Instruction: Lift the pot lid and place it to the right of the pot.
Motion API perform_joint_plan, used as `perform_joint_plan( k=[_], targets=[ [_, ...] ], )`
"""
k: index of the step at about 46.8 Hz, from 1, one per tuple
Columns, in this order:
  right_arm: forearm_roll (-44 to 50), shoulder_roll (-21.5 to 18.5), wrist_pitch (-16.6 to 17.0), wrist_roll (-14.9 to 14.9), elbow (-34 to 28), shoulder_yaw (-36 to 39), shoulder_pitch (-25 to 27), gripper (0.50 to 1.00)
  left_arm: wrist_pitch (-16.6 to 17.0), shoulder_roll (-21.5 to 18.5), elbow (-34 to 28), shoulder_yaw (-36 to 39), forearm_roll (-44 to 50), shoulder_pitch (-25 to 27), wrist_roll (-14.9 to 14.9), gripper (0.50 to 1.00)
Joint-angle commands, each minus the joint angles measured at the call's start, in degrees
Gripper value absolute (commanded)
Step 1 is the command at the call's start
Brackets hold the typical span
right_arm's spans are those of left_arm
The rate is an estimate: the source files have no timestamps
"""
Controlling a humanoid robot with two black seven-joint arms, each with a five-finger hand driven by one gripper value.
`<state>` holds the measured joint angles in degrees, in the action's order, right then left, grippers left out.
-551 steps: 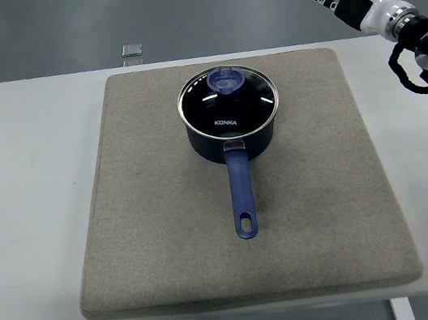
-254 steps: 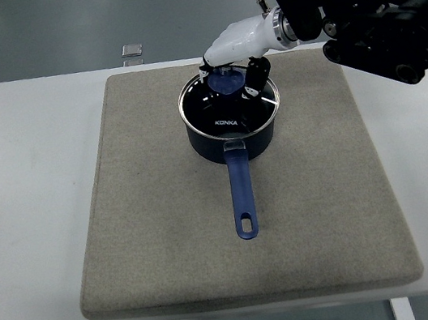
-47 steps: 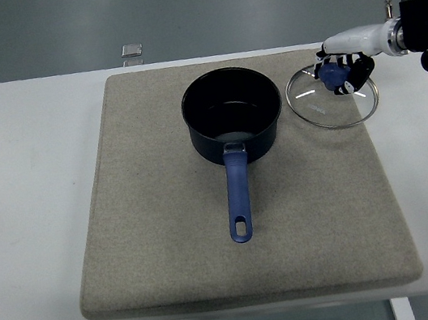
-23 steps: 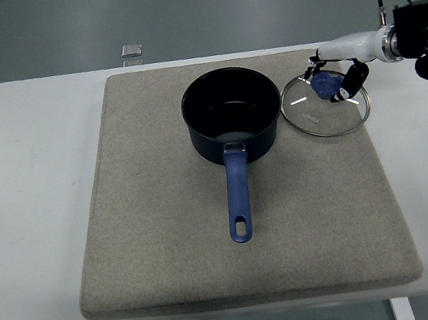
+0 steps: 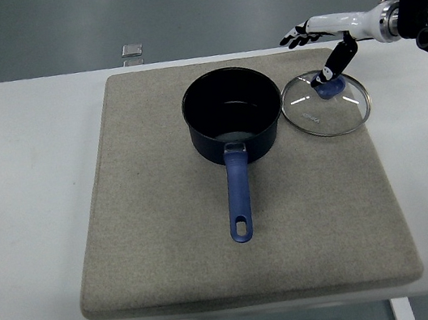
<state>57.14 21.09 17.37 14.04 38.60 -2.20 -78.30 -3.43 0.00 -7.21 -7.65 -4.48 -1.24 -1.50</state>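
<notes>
A grey mat [image 5: 170, 241] covers the white bench [image 5: 23, 200], and a dark blue pot [image 5: 232, 116] stands on it with its handle pointing at the near edge. Just right of the pot the glass lid [image 5: 325, 103] lies flat on the mat. The right hand [image 5: 316, 36] is above it, fingers stretched out, holding nothing

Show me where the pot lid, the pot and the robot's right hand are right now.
pot lid [image 5: 313, 110]: head view, on the glass left of its blue knob.
pot [image 5: 232, 109]: head view, on the dark inside.
right hand [image 5: 322, 29]: head view, on the white back of the open hand.
</notes>
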Motion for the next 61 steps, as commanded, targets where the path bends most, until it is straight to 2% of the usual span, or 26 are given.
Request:
perform_joint_plan(
  k=[1, 22, 30, 34, 39, 44, 61],
  targets=[
    [-3.1, -0.3, -0.1, 0.1, -0.1, 1.8, 0.3, 0.915, 0.0, 0.0, 0.0, 0.0, 0.1, 0.0, 0.0, 1.0],
    [-37.4, -1.1, 0.1, 0.5, -4.1, 2.9, 3.2, 0.915, 0.0, 0.0, 0.0, 0.0, 0.0, -0.1, 0.0, 1.0],
    [-49.5, -1.2, 3.5, 0.4, -7.8, 2.9, 3.9, 0.915, 0.0, 0.0, 0.0, 0.0, 0.1, 0.0, 0.0, 1.0],
    [-55.0, -1.6, 4.0, 0.4, -8.3, 2.9, 4.6, 0.915, 0.0, 0.0, 0.0, 0.0, 0.0, 0.0, 0.0, 1.0],
    [-59.9, -2.0, 3.5, 0.4, -8.4, 3.2, 5.4, 0.915, 0.0, 0.0, 0.0, -0.1, 0.0, 0.0, 0.0, 1.0],
    [-65.1, -2.4, 3.6, -0.3, -8.5, 6.7, 6.9, 0.915, 0.0, 0.0, 0.0, 0.0, 0.1, -0.1, 0.0, 1.0],
    [-74.2, -4.6, 2.8, -0.4, -8.4, 10.7, 10.8, 0.915, 0.0, 0.0, 0.0, 0.0, 0.0, 0.0, 0.0, 1.0]
  ],
)
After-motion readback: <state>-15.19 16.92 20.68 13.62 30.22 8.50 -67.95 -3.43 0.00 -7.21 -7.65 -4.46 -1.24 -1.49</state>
